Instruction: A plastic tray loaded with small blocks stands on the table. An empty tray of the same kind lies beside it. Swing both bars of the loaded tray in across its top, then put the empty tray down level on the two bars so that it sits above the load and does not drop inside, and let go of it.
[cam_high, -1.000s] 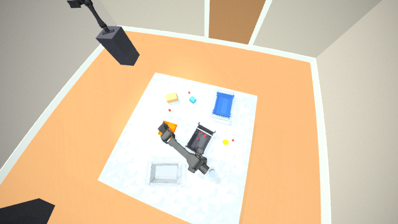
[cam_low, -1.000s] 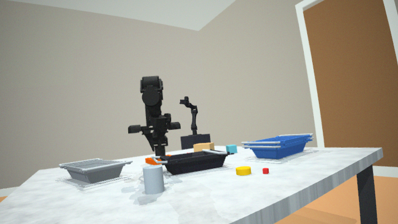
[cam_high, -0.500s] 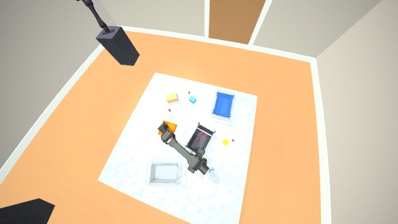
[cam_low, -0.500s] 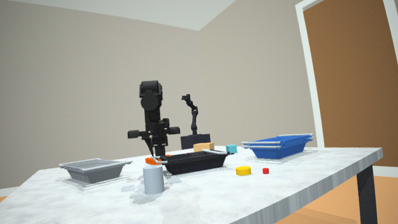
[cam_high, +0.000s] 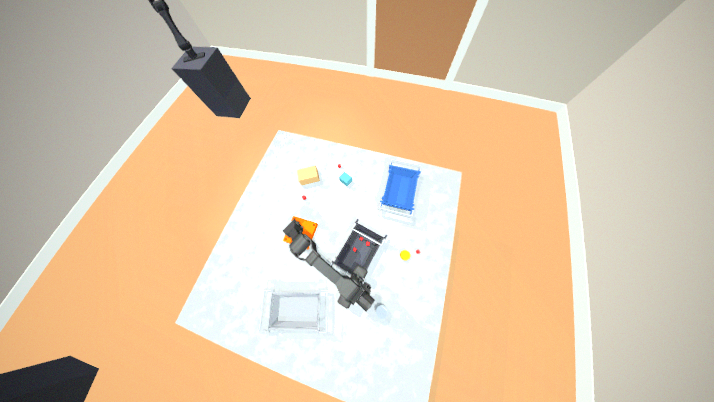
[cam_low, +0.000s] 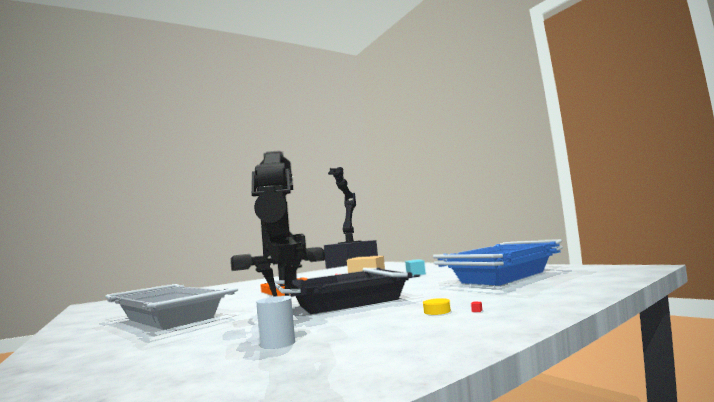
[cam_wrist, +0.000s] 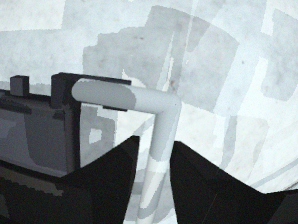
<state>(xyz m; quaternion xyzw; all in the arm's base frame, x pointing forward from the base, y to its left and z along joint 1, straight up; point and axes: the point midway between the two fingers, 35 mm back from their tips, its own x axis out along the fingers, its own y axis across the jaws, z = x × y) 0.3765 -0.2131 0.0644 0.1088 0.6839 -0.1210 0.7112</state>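
Note:
The black tray (cam_high: 357, 257) (cam_low: 350, 295) (cam_wrist: 45, 142) holds red blocks (cam_high: 368, 244). Its far bar (cam_high: 367, 236) (cam_low: 385, 272) lies across its top. Its near bar (cam_wrist: 167, 130) stands out past the end by the arm. My gripper (cam_low: 281, 289) (cam_wrist: 154, 145) is low at that end, fingers a little apart. The near bar runs through the gap between them in the wrist view, with no firm grip visible. The arm hides the fingertips in the top view. A grey tray (cam_high: 297, 307) (cam_low: 170, 312) and a blue tray (cam_high: 400, 189) (cam_low: 500, 270) stand empty, upright on the table.
A grey cylinder (cam_high: 382, 313) (cam_low: 275, 325) stands close to the gripper. A yellow disc (cam_high: 405, 255) (cam_low: 436, 306) and a red cube (cam_high: 418, 251) (cam_low: 476, 306) lie beside the black tray. An orange piece (cam_high: 308, 227), a tan block (cam_high: 308, 175) and a cyan block (cam_high: 345, 179) lie farther off.

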